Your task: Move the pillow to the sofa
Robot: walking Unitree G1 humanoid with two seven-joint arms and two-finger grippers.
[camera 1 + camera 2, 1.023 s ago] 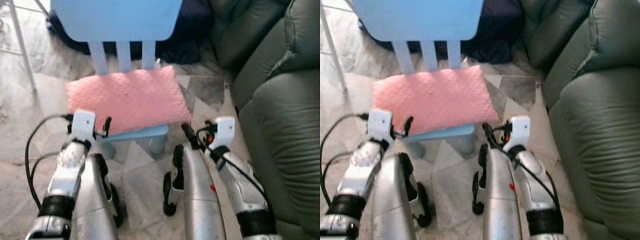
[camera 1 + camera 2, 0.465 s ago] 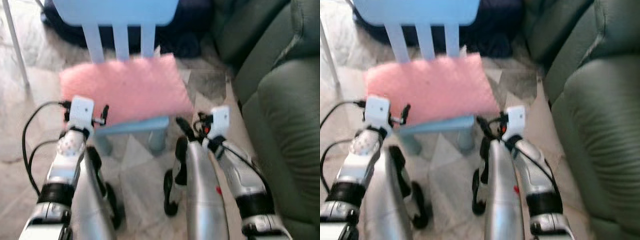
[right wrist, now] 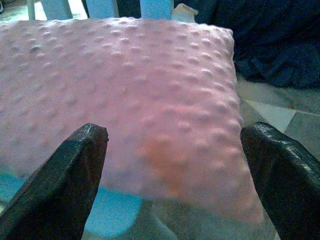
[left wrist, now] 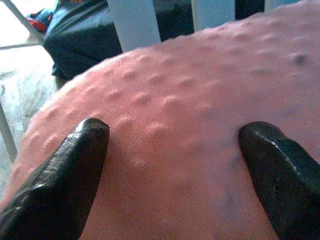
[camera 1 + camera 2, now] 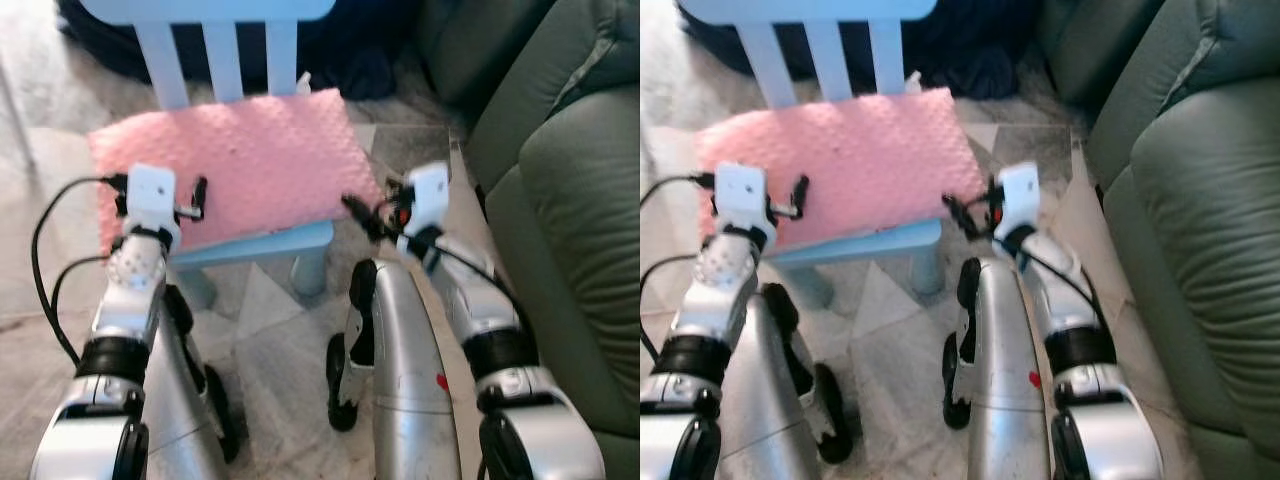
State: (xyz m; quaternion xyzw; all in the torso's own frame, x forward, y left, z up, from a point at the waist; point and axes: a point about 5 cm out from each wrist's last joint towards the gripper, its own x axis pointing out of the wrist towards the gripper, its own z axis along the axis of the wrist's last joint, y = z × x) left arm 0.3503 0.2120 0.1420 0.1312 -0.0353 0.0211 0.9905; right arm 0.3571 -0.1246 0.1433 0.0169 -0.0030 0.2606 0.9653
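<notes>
A pink bumpy pillow (image 5: 230,160) lies flat on the seat of a small light-blue chair (image 5: 262,247). My left gripper (image 4: 175,132) is open, its fingers (image 4: 75,165) spread and resting on the pillow's top near its left front part. My right gripper (image 3: 174,134) is also open, facing the pillow's right front corner (image 3: 200,150) from just in front, fingers spread to either side of it. In the left eye view both silver arms reach forward to the chair's front edge. The grey-green sofa (image 5: 585,190) stands right beside the chair on my right.
The chair's slatted back (image 5: 222,55) rises behind the pillow. Dark blue fabric (image 5: 365,65) lies on the floor behind the chair, against the sofa. Pale marble floor (image 5: 270,320) runs under and in front of the chair.
The camera has dipped and come closer to the chair. Both grippers have reached forward: the left onto the pillow's top, the right up to its right front corner.
</notes>
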